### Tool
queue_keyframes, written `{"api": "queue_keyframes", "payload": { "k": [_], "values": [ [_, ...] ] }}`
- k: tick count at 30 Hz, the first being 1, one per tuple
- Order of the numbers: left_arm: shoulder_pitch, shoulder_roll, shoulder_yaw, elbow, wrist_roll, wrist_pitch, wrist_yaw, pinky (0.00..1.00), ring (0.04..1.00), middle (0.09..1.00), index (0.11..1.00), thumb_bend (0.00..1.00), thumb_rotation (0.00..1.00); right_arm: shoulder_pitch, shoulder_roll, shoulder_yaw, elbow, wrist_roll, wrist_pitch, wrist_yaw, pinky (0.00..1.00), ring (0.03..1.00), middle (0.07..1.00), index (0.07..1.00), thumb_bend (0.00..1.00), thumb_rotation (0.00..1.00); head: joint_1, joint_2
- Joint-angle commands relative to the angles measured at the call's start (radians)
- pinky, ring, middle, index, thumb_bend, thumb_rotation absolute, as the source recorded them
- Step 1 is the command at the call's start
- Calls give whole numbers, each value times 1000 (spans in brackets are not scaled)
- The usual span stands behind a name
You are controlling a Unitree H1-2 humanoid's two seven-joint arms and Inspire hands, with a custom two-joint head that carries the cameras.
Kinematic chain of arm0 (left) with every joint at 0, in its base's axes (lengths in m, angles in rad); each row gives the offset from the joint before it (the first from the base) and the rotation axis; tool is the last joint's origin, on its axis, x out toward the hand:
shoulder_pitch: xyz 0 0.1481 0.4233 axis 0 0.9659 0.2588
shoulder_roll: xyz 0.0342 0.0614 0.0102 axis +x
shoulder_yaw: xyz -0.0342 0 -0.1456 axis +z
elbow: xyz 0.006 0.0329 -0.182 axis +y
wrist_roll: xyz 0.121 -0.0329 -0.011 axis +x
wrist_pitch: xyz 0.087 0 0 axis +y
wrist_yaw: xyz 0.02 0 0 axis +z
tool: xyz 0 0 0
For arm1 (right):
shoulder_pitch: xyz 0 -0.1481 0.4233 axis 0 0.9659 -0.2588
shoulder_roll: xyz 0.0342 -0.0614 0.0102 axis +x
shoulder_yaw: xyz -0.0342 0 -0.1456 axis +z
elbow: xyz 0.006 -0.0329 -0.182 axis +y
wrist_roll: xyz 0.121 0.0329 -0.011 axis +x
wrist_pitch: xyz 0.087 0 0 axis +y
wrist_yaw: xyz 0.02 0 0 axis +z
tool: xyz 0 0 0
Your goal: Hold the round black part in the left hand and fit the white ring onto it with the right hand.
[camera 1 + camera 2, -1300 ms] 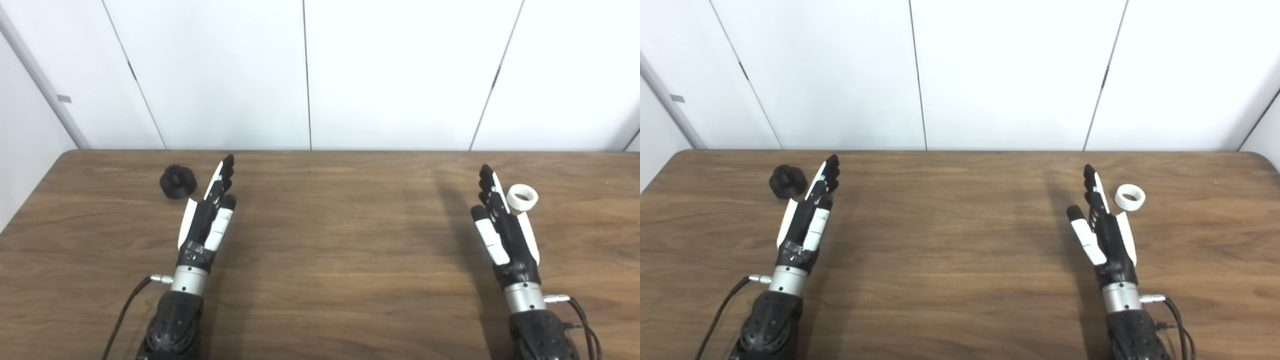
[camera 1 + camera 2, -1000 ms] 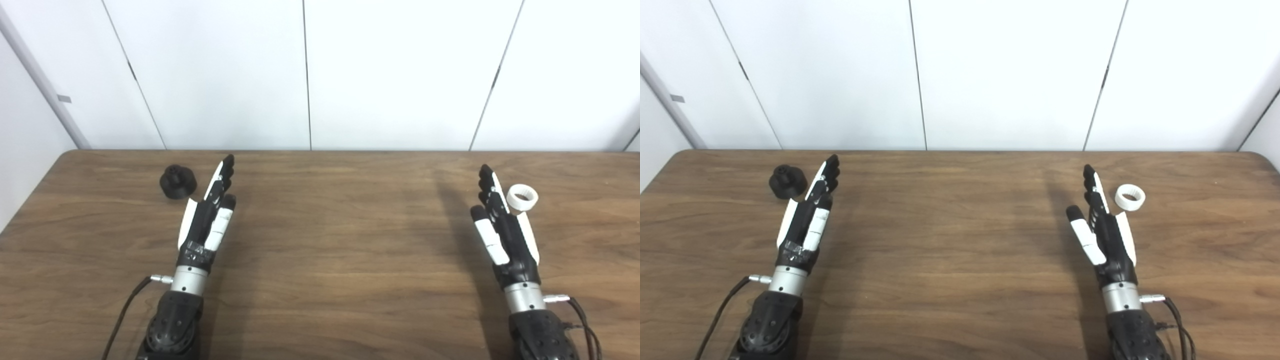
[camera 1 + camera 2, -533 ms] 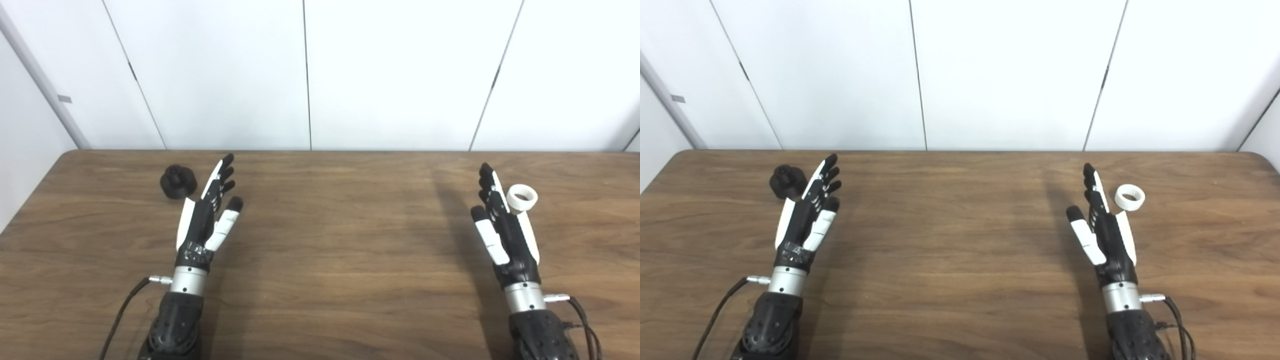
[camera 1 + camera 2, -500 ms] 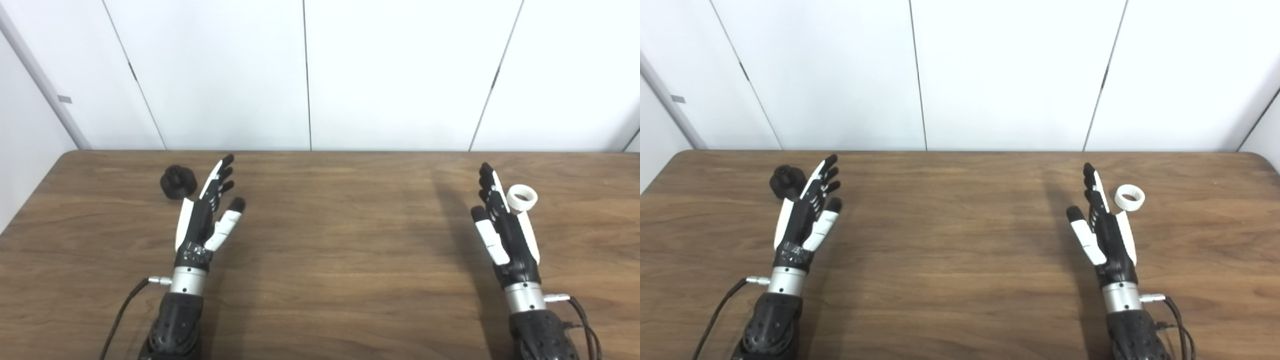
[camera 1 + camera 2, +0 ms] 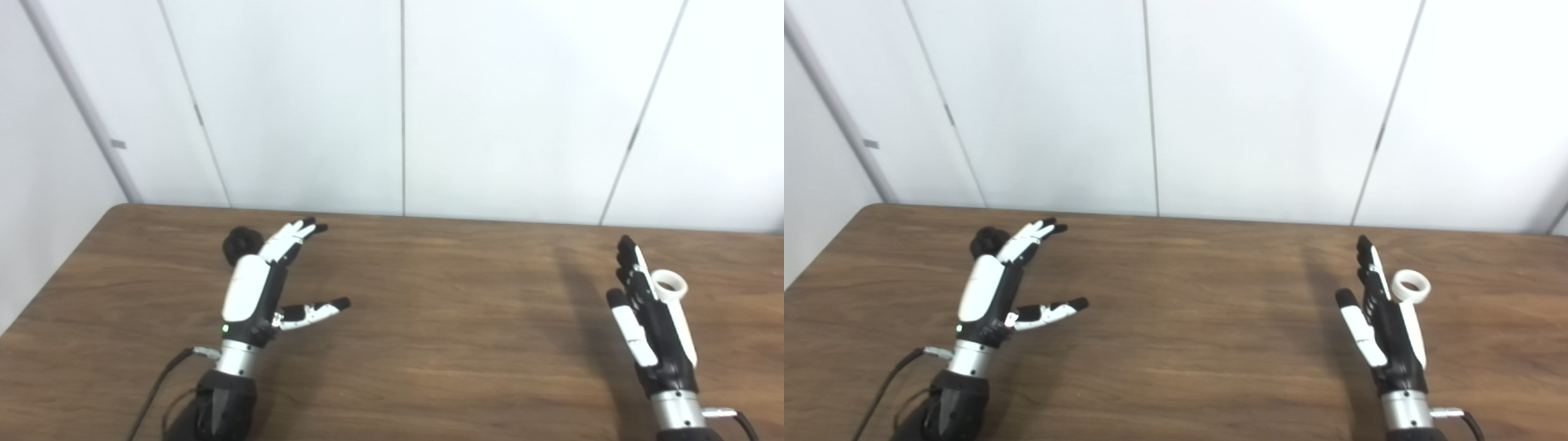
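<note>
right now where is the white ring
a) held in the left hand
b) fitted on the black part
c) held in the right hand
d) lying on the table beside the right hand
d: the white ring lies on the table just beside the open right hand, whose straight fingers hold nothing.

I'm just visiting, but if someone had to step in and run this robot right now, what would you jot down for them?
Left hand: open, holding nothing, thumb spread wide, fingers reaching toward the round black part, which sits on the table partly hidden behind them.
Right hand: open, holding nothing, fingers straight, on the near side of the white ring.
White ring: lying on the table at the right, beside the right hand's fingers; whether they touch cannot be told.
Done: nothing picked up yet.
Left: grasp the black part with the left hand, pick up the ring with the right, then fit the ring onto the part.
</note>
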Motion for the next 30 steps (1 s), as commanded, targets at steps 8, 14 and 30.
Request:
{"api": "queue_keyframes", "payload": {
  "k": [8, 14, 30],
  "values": [
    [-60, 38, -51, 91, 291, 59, 326, 950, 942, 898, 820, 922, 268, 61, -11, 2, 110, -3, -55, 1, 1000, 1000, 1000, 1000, 507, 886, 38, -15],
    [-83, 68, -71, 106, 353, 164, 375, 1000, 971, 929, 868, 912, 298, 60, -16, 4, 120, 0, -61, 7, 1000, 1000, 1000, 1000, 529, 891, 60, -33],
    [-167, 77, -6, 235, 196, 357, 323, 1000, 1000, 1000, 1000, 1000, 394, 62, -16, 2, 139, 23, -86, 16, 1000, 1000, 1000, 1000, 511, 879, 101, -46]
  ]
}}
